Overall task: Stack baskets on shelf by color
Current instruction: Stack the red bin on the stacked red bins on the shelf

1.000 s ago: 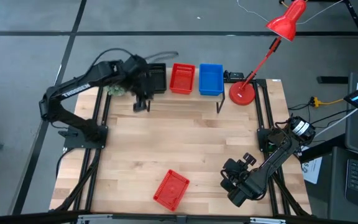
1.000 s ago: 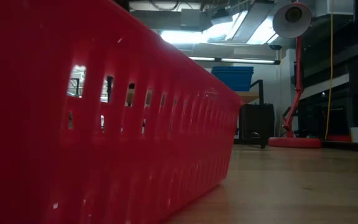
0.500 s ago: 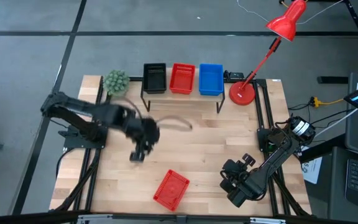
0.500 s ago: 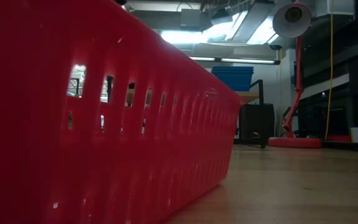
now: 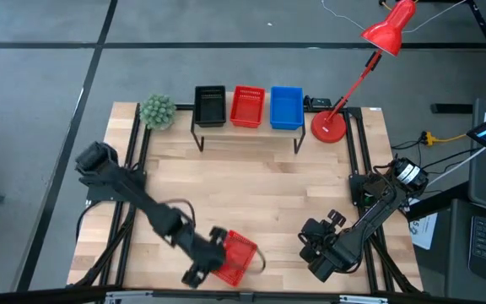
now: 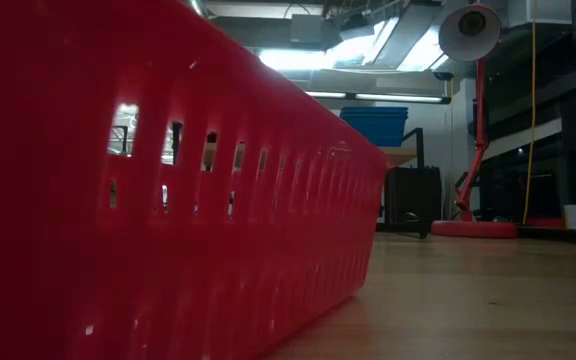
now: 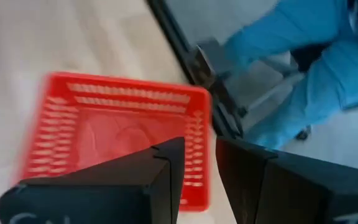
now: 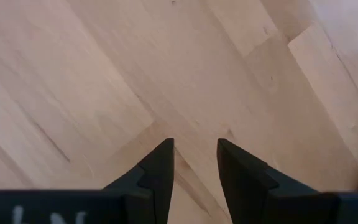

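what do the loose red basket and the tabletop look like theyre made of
Red basket: probably moulded plastic, uniform bright red, thin walls pierced by even rows of slots; its side in the low view shows a slight sheen.

Tabletop: apparently light wood, joined strips with visible grain and seams, matte to satin finish; whether solid or veneer cannot be told.

loose red basket [image 6: 168, 180] fills low view, cut off by edges
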Available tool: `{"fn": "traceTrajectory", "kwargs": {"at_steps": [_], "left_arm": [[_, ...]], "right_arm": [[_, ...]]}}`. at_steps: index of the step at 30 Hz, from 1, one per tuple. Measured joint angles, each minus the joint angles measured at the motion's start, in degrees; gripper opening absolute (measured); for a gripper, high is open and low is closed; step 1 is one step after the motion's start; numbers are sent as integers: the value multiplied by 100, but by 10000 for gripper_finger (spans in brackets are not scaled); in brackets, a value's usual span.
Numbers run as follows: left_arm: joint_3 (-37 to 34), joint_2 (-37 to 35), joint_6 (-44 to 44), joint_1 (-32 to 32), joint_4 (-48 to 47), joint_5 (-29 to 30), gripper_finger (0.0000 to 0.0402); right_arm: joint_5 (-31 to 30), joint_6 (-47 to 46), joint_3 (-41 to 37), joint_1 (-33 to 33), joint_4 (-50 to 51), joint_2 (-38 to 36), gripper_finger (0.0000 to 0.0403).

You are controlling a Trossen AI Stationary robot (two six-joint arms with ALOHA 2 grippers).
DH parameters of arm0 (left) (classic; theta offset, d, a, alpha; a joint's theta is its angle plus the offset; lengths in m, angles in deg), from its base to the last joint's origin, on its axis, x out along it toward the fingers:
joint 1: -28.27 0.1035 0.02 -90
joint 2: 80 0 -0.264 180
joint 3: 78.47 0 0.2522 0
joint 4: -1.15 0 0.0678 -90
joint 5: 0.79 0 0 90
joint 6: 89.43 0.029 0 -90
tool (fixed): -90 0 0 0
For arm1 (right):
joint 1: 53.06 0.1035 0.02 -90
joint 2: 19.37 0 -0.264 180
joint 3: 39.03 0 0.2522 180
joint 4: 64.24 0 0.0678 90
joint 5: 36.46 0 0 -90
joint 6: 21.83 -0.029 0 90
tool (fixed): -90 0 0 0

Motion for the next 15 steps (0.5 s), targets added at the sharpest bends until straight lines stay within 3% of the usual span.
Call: {"fn": "traceTrajectory", "kwargs": {"at_steps": [7,15], "left_arm": [[218,828,41,-504,338,656,82],[308,994,20,-664,333,992,82]], "right_arm": [[31,280,0,0,-185,0,122],[32,297,0,2,-339,-1,122]]}}
